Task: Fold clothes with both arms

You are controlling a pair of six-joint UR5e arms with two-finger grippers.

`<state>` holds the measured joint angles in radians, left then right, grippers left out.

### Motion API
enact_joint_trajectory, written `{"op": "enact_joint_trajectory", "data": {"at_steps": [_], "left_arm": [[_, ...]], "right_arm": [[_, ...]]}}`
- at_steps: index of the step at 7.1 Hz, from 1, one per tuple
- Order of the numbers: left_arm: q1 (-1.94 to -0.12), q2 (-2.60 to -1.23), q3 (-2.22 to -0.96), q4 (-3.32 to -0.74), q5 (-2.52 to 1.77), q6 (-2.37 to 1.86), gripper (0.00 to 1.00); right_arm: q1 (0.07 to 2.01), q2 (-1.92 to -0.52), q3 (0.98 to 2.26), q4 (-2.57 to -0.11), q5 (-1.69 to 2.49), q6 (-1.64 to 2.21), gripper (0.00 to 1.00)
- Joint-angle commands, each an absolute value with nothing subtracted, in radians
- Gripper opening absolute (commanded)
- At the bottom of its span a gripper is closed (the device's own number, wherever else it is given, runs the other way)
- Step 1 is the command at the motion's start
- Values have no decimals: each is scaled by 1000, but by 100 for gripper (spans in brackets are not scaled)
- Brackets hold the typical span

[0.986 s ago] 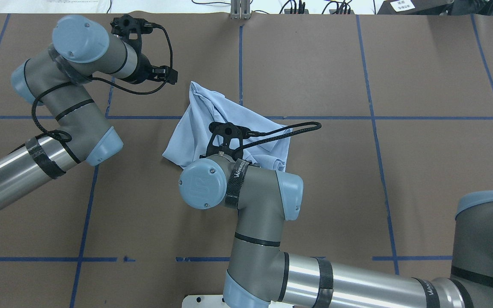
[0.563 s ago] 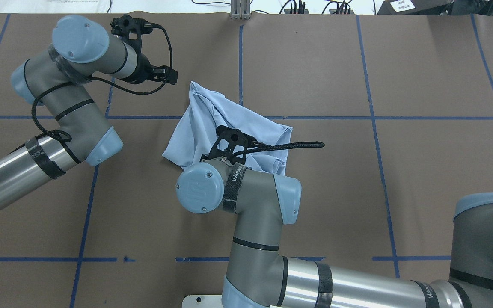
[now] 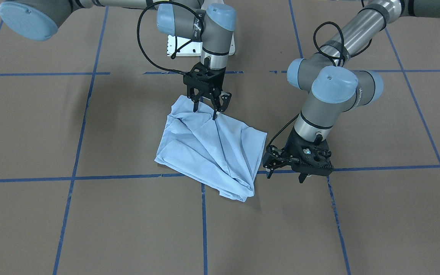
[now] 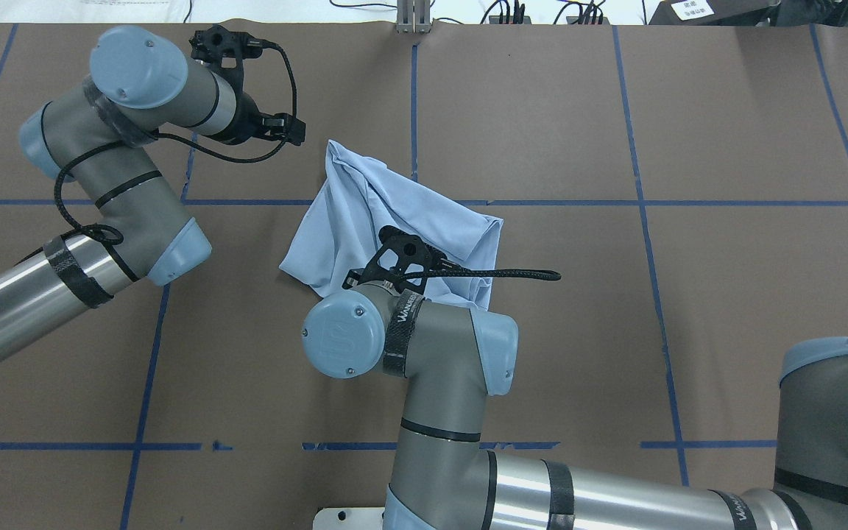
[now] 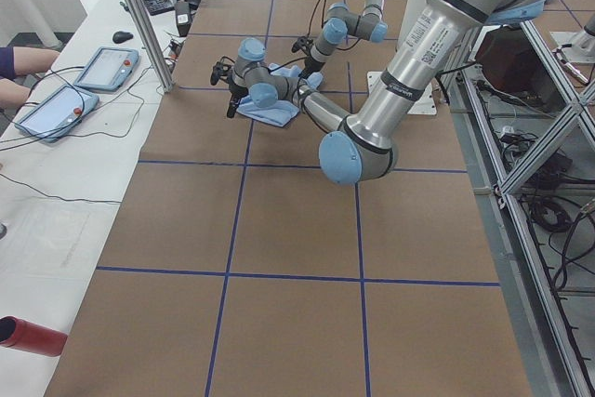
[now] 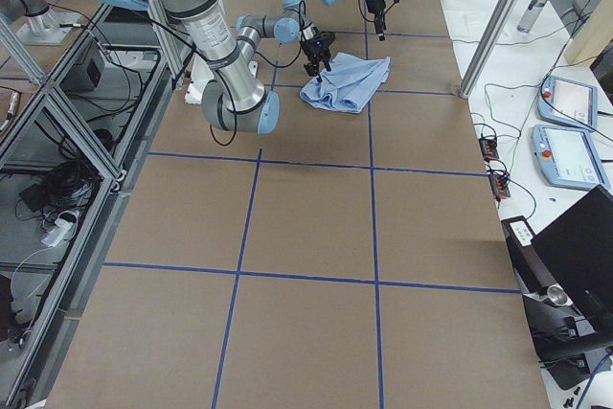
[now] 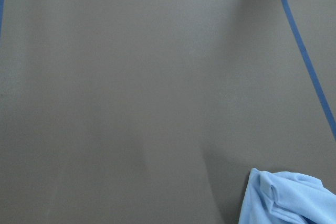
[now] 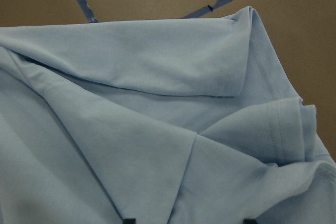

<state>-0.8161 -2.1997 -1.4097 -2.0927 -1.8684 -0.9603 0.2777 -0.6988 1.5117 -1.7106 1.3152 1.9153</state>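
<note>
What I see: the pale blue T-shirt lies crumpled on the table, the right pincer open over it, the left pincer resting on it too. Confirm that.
One thing is wrong: the left pincer is not on the T-shirt. It hangs beside it over the bare table, as the exterior front-facing view shows. The right pincer is indeed open over the shirt.

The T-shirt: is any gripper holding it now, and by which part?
Nothing is held. The right gripper is open, fingertips apart at the edge of the T-shirt nearest the robot. The left gripper is beside the T-shirt, not touching it.

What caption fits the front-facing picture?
Right claw open over the crumpled pale blue T-shirt; left claw hangs beside it.
</note>
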Motion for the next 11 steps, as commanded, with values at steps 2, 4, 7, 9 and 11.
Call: {"op": "enact_joint_trajectory", "data": {"at_steps": [2,4,7,9,11], "left_arm": [[-816,-2200,-1410,-2092,-1868,-960,100],[-816,-2200,-1411,-2092,-1868,-960,100],[-816,-2200,-1411,-2092,-1868,-962,100],[-816,-2200,-1411,-2094,-1868,-962,100],[-815,-2200,-1411,-2092,-1868,-962,100]], "right_arm": [[273,-704,1511,-1709,1313,1931,55],[273,-721,1511,-1701,1310,1931,11],[275,-733,1517,-1701,1310,1928,0],[311,-736,1560,-1712,1316,1914,0],[382,-739,1551,-1712,1316,1864,0]]}}
